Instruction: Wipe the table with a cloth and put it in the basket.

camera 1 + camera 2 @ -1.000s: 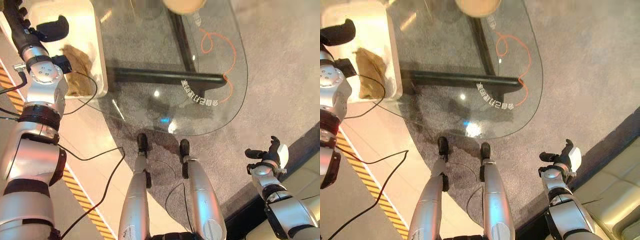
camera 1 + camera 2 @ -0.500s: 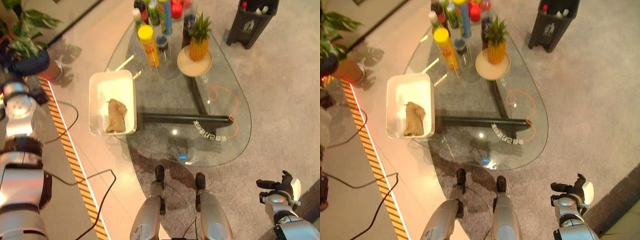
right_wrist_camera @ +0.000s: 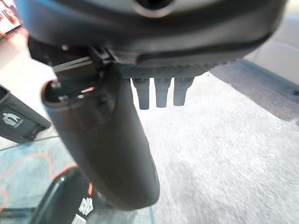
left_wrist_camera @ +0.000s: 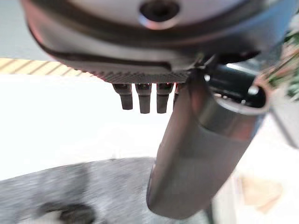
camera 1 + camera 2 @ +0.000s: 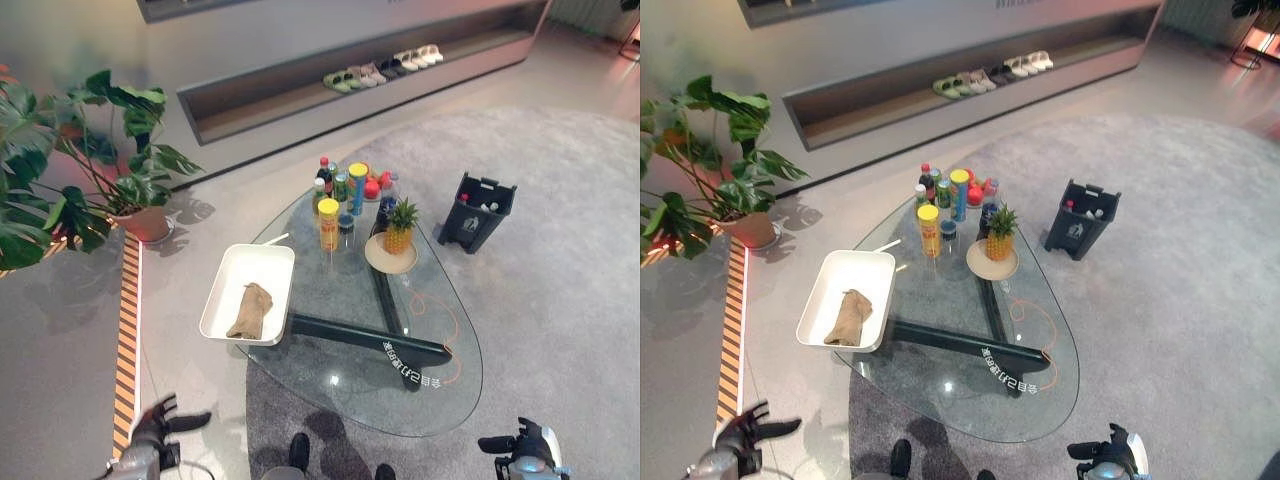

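A crumpled tan cloth (image 5: 249, 310) lies inside the white basket (image 5: 250, 268), which rests on the left end of the glass table (image 5: 345, 385). My left hand (image 5: 152, 436) hangs low at the lower left over the floor, well apart from the basket. Its own wrist view shows the fingers (image 4: 143, 97) straight and the thumb (image 4: 196, 154) out, holding nothing. My right hand (image 5: 521, 449) hangs at the lower right over the grey carpet, open and empty, with its thumb (image 3: 117, 149) standing out in its wrist view.
Several bottles (image 5: 340, 195) and a pineapple (image 5: 400, 228) on a plate stand at the table's far end. An orange cord (image 5: 447, 330) lies on the glass. A black bin (image 5: 477, 212) stands on the carpet to the right, a potted plant (image 5: 110, 150) far left.
The camera has tilted up and now takes in the whole room. My left arm has drawn back from beside the basket to the lower left. The cloth stays in the basket.
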Controlling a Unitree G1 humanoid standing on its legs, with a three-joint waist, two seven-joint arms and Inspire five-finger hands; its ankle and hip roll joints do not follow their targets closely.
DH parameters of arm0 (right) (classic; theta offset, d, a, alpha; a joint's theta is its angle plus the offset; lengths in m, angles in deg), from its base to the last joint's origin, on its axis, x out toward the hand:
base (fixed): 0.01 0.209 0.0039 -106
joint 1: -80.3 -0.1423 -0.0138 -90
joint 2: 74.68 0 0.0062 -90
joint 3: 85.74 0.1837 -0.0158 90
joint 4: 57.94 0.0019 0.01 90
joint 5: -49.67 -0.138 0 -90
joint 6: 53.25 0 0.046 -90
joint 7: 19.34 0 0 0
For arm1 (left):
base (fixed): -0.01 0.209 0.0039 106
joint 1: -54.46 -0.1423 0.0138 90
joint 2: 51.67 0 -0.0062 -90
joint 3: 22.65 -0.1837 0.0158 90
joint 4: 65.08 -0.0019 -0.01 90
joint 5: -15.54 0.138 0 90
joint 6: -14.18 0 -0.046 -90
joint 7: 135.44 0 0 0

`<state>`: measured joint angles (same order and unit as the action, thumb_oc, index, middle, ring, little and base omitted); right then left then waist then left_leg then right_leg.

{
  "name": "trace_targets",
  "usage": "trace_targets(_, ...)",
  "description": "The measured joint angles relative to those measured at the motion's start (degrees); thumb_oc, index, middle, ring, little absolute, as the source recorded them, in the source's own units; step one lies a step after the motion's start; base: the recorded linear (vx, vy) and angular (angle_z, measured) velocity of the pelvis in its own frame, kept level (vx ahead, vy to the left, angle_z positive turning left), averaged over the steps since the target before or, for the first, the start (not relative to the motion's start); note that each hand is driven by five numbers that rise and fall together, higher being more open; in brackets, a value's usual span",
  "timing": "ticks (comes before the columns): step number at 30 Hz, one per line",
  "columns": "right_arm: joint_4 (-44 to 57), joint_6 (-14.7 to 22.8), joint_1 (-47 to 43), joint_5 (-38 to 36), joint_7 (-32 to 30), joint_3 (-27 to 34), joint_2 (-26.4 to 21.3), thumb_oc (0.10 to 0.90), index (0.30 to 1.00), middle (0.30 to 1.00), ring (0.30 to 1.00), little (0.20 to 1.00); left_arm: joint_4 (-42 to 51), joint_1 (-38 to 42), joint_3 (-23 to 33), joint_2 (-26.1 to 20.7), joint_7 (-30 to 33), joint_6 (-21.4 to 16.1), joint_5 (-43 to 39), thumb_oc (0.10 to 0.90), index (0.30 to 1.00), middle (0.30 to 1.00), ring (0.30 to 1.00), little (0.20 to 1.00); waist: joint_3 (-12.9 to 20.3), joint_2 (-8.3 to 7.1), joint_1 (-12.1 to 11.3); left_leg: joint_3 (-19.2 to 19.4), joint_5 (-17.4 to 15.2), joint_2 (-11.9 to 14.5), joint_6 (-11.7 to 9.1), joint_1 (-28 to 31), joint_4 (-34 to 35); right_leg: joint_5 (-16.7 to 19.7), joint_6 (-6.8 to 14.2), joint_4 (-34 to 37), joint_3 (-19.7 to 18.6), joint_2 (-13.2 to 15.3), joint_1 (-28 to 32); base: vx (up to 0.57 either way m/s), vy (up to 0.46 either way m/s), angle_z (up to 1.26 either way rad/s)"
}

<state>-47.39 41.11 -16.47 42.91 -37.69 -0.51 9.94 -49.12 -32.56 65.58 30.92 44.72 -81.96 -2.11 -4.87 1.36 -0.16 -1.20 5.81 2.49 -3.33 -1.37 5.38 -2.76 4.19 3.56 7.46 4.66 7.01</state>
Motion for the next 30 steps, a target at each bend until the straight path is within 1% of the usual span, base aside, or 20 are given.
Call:
trace_targets(1, -0.3, -0.5, 0.8, 0.6, 0.6, -0.4, 0.0, 0.800, 0.900, 0.900, 0.900, 0.900, -0.2, -0.9, -0.4, 0.8, -0.1, 0.1, 0.9, 0.800, 0.900, 0.900, 0.900, 0.900, 1.0, 0.31, 0.0, 0.1, -0.1, 0.0, 0.0, 0.0, 0.0, 0.0, 0.0, 0.0, -0.1, 0.0, 0.0, 0.03, 0.016, -0.05)
trace_targets(3, -0.6, -1.4, 1.6, 1.0, 1.2, -0.9, 0.0, 0.800, 0.900, 0.900, 0.900, 0.900, -0.4, -1.4, -1.8, 1.5, -0.7, 0.4, 1.9, 0.800, 0.900, 0.900, 0.900, 0.900, 1.9, 0.86, 0.0, 0.2, -0.1, 0.1, 0.0, 0.1, 0.0, 0.0, -0.1, 0.1, 0.0, -0.1, 0.1, 0.02, 0.015, -0.04)
trace_targets(5, -0.7, -2.4, 2.9, 3.0, 2.2, -2.1, 0.1, 0.800, 0.900, 0.900, 0.900, 0.900, -0.4, -1.7, -2.2, 3.2, -1.5, 0.8, 3.6, 0.800, 0.900, 0.900, 0.900, 0.900, 2.9, 1.40, 0.2, 0.3, -0.1, 0.2, 0.0, 0.3, 0.0, 0.3, -0.2, 0.7, -0.1, -0.1, 0.5, 0.01, 0.009, -0.02)
trace_targets(6, -0.8, -2.6, 3.1, 3.3, 2.5, -2.4, 0.2, 0.800, 0.900, 0.900, 0.900, 0.900, -0.5, -1.7, -2.3, 3.4, -1.9, 0.8, 3.8, 0.800, 0.900, 0.900, 0.900, 0.900, 3.1, 1.41, 0.2, 0.3, -0.1, 0.2, 0.0, 0.4, 0.0, 0.3, -0.2, 0.7, 0.0, -0.2, 0.5, 0.00, 0.000, 0.00)
trace_targets(8, -1.1, -3.3, 3.3, 4.7, 3.3, -3.5, 0.6, 0.800, 0.900, 0.900, 0.900, 0.900, -0.9, -1.5, -4.5, 4.1, -2.5, 1.2, 5.7, 0.800, 0.900, 0.900, 0.900, 0.900, 3.6, 1.59, 0.4, 0.4, -0.1, 0.3, 0.1, 0.7, 0.0, 0.3, -0.2, 0.7, -0.1, -0.2, 0.7, -0.01, 0.006, -0.03)
trace_targets(11, -1.2, -4.3, 3.3, 5.8, 4.3, -4.6, 1.0, 0.800, 0.900, 0.900, 0.900, 0.900, -0.9, -1.1, -5.0, 4.9, -3.6, 2.9, 8.2, 0.800, 0.900, 0.900, 0.900, 0.900, 3.7, 1.55, 0.5, 0.7, -0.1, 0.4, 0.1, 1.0, 0.0, 0.3, -0.2, 0.7, -0.4, -0.3, 0.7, -0.02, 0.012, -0.05)
trace_targets(12, -1.2, -4.6, 3.3, 6.7, 4.8, -4.8, 1.2, 0.800, 0.900, 0.900, 0.900, 0.900, -0.9, -1.1, -6.5, 5.0, -3.7, 3.1, 8.9, 0.800, 0.900, 0.900, 0.900, 0.900, 3.8, 1.59, 0.5, 0.8, -0.1, 0.4, 0.1, 1.1, 0.0, 0.3, -0.2, 0.8, -0.5, -0.3, 0.7, -0.04, 0.025, -0.04)
trace_targets(15, -1.1, -5.2, 3.3, 6.9, 5.8, -5.9, 1.5, 0.800, 0.900, 0.900, 0.900, 0.900, -1.0, -1.1, -8.7, 5.1, -3.7, 4.0, 10.6, 0.800, 0.900, 0.900, 0.900, 0.900, 4.0, 1.42, 0.4, 1.0, -0.1, 0.5, 0.0, 1.1, 0.0, 0.3, -0.2, 0.8, -0.7, -0.3, 0.6, -0.03, 0.023, -0.04)
trace_targets(17, -1.1, -5.7, 3.2, 7.7, 6.2, -6.7, 1.5, 0.800, 0.900, 0.900, 0.900, 0.900, -1.1, -1.2, -8.8, 5.1, -3.8, 4.8, 10.6, 0.800, 0.900, 0.900, 0.900, 0.900, 4.0, 1.32, 0.4, 1.5, -0.2, 0.5, 0.0, 1.1, 0.0, 0.3, -0.2, 0.7, -1.2, -0.3, 0.4, -0.03, 0.016, -0.11)
trace_targets(19, -1.0, -5.9, 3.1, 9.2, 7.0, -7.2, 1.6, 0.800, 0.900, 0.900, 0.900, 0.900, -1.5, -1.4, -8.8, 5.1, -3.7, 5.0, 10.6, 0.800, 0.900, 0.900, 0.900, 0.900, 4.1, 1.36, 0.4, 1.8, -0.2, 0.6, 0.3, 1.1, 0.0, 0.3, -0.2, 0.8, -1.5, -0.3, 0.3, -0.02, 0.020, -0.09)
trace_targets(22, -1.0, -6.5, 3.2, 9.5, 7.6, -8.2, 1.9, 0.800, 0.900, 0.900, 0.900, 0.900, -1.4, -1.5, -8.8, 5.1, -3.7, 5.0, 10.6, 0.800, 0.900, 0.900, 0.900, 0.900, 4.1, 1.47, 0.5, 2.0, -0.2, 0.6, 0.3, 1.1, 0.0, 0.3, -0.2, 0.8, -1.6, -0.2, 0.2, 0.00, 0.000, 0.00)
trace_targets(30, -1.0, -6.9, 3.2, 10.8, 9.3, -9.3, 2.1, 0.800, 0.900, 0.900, 0.900, 0.900, -1.4, -1.4, -8.8, 5.2, -3.8, 5.3, 10.6, 0.800, 0.900, 0.900, 0.900, 0.900, 4.5, 2.21, 0.5, 2.1, -0.1, 0.7, 0.0, 0.5, 0.0, 0.4, -0.2, 0.9, -1.5, -0.3, -0.1, -0.01, 0.004, 0.00)
